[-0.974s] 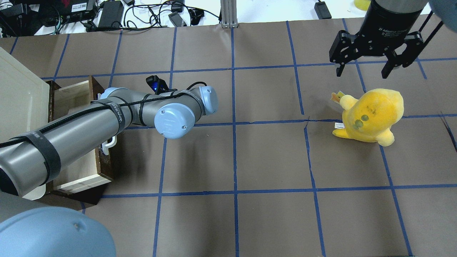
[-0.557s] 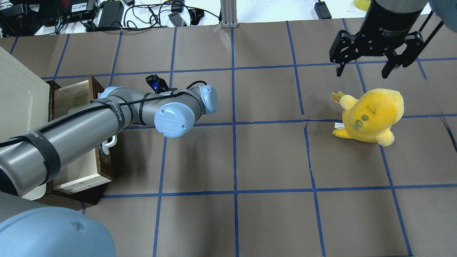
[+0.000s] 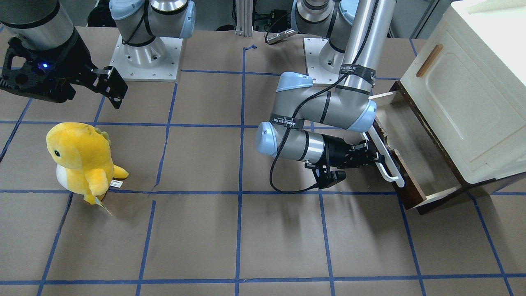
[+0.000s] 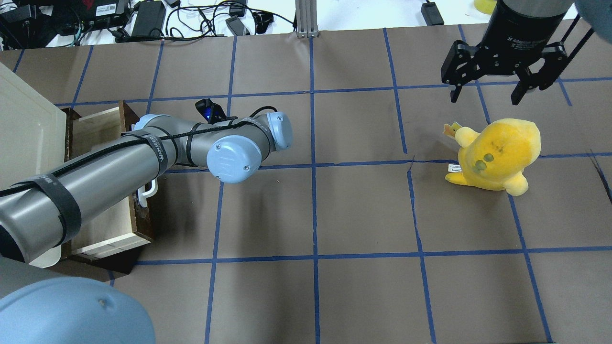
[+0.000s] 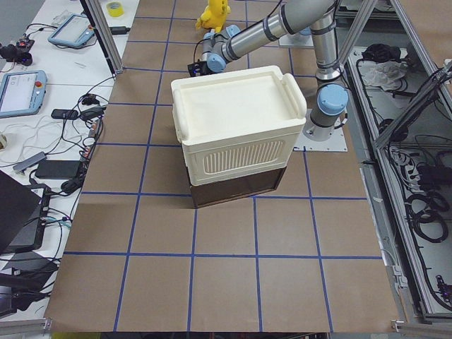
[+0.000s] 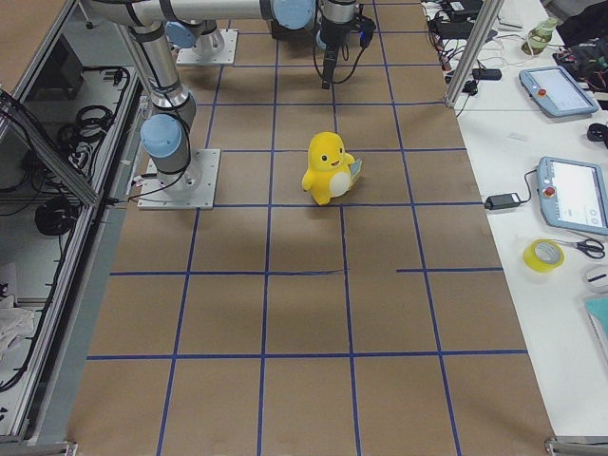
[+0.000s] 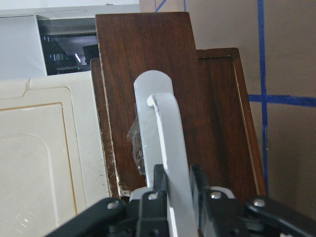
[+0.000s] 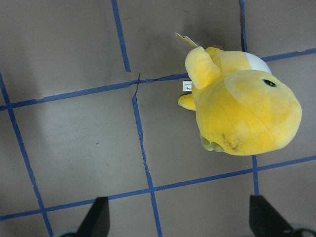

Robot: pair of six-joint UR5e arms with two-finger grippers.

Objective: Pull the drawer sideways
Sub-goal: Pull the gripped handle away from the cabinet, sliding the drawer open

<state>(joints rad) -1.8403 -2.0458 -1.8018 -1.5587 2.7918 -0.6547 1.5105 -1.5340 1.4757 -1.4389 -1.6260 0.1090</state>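
The left pincer [image 3: 376, 158] grips the long white bar handle [image 3: 390, 168], which runs near-to-far, of the dark brown wooden drawer [image 3: 409, 190] standing part-open under the cream cabinet [image 3: 472, 102] at the surface's [image 3: 205, 246] left end; the right pincer [image 4: 484, 101] gapes, well apart.

Drawer [image 3: 415, 156] sticks out from under the cabinet [image 3: 464, 94] at my left end of the table [image 3: 246, 230]. My left gripper [image 3: 376, 158] is at the drawer front, one finger each side of the handle [image 3: 390, 166]. Plush [image 3: 80, 158] stands on my right half, well apart from the drawer. My right gripper [image 4: 485, 98] hangs above the table near it, not touching.
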